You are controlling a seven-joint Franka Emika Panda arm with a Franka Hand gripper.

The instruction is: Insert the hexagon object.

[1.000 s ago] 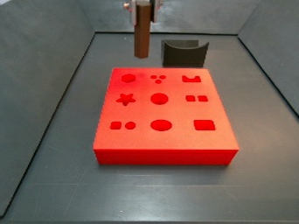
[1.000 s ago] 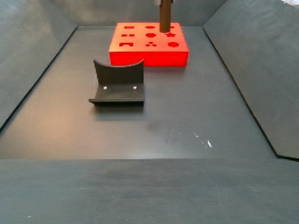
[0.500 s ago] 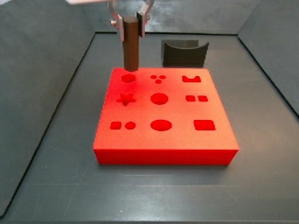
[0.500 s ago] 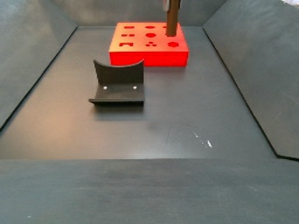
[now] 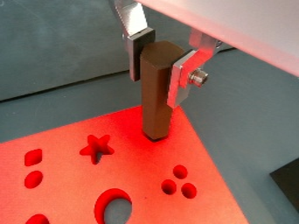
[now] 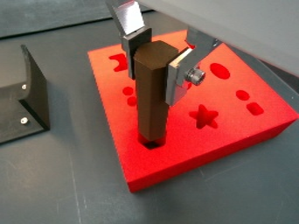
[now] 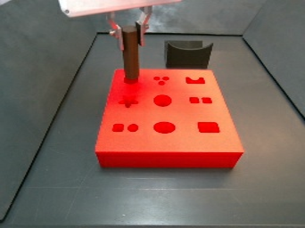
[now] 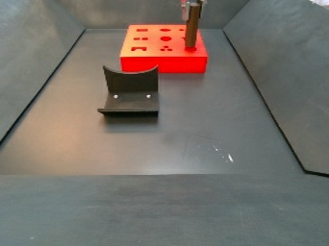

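Observation:
My gripper [image 5: 160,52] is shut on the hexagon object [image 5: 156,92], a long dark reddish-brown peg, and holds it upright by its top. The peg's lower end is just above the red block [image 5: 140,179], over a hole near one corner, as both wrist views show [image 6: 151,96]. In a side view the peg [image 7: 128,61] stands over the block's [image 7: 167,125] far left hole, with the gripper [image 7: 128,30] above it. In a side view the peg [image 8: 191,27] stands at the block's [image 8: 164,60] near right part. The tip has not yet entered the hole.
The block's top has several shaped holes, among them a star [image 5: 97,146] and a round one [image 7: 163,101]. The dark fixture [image 8: 130,91] stands on the grey floor apart from the block; it also shows behind the block [image 7: 188,52]. Grey walls slope up around the floor.
The gripper has moved with the peg from higher above the block to over its far left corner and has come down until the peg's tip is just above the block's top.

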